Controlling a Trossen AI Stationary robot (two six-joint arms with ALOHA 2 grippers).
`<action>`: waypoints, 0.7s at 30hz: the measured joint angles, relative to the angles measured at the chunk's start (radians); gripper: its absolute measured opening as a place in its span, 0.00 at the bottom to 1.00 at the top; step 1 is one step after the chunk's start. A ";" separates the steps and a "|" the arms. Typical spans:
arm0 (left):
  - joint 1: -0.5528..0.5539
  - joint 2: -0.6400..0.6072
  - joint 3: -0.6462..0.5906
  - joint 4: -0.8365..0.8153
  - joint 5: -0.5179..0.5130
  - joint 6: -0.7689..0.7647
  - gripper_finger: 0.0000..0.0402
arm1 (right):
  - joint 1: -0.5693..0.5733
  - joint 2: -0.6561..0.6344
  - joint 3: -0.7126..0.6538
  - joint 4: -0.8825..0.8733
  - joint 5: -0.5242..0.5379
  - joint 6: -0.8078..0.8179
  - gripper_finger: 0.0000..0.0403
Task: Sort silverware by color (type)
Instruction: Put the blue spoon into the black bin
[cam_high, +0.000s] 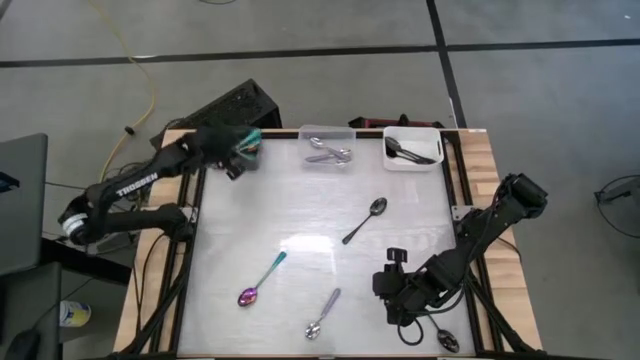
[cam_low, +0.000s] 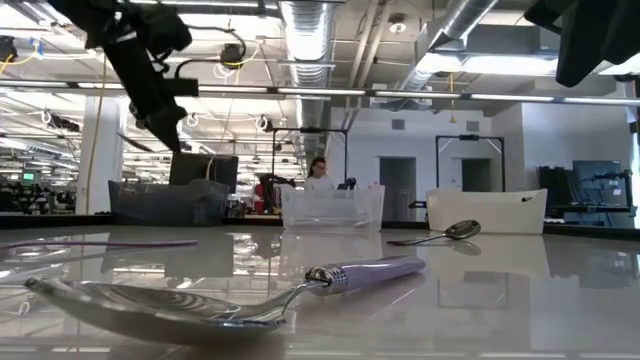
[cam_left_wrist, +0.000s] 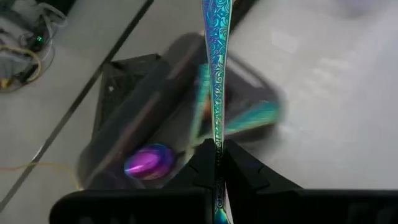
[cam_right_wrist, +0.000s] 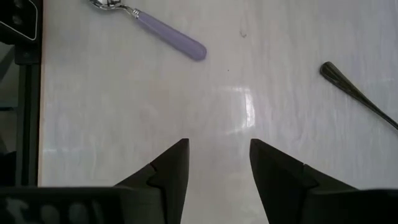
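Note:
My left gripper (cam_high: 240, 152) hangs over the dark grey bin (cam_high: 247, 158) at the table's far left corner, shut on an iridescent blue-green spoon (cam_left_wrist: 216, 62). A purple spoon bowl (cam_left_wrist: 149, 162) lies inside that bin. My right gripper (cam_high: 395, 275) stands open above the near right of the table, with nothing between its fingers (cam_right_wrist: 217, 162). Four spoons lie flat on the table: a black one (cam_high: 365, 220), a dark one at the near right edge, a purple one with a teal handle (cam_high: 262, 280), and a silver one with a lilac handle (cam_high: 322, 315). My left gripper pinches the iridescent spoon's patterned handle (cam_left_wrist: 217, 152) between its two fingers. The handle runs crosswise to the way the fingers point. The fingers slant down from the table's left. The spoon is lifted clear, above the dark bin; its bowl is hidden.
A clear bin (cam_high: 328, 145) with silver spoons and a white bin (cam_high: 412, 148) with black spoons stand along the far edge. The lilac-handled spoon (cam_right_wrist: 168, 37) and the black spoon's handle (cam_right_wrist: 354, 93) lie ahead of my right gripper. The black spoon lies near the table's middle.

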 joint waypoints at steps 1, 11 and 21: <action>0.046 0.013 0.000 0.015 0.021 0.025 0.00 | 0.000 0.000 0.000 0.002 0.000 0.000 0.48; 0.214 0.234 0.000 0.174 0.096 0.235 0.00 | 0.000 0.000 0.000 0.003 0.000 -0.006 0.48; 0.215 0.283 0.000 0.214 0.024 0.311 0.00 | 0.001 0.000 0.000 -0.008 0.000 -0.012 0.48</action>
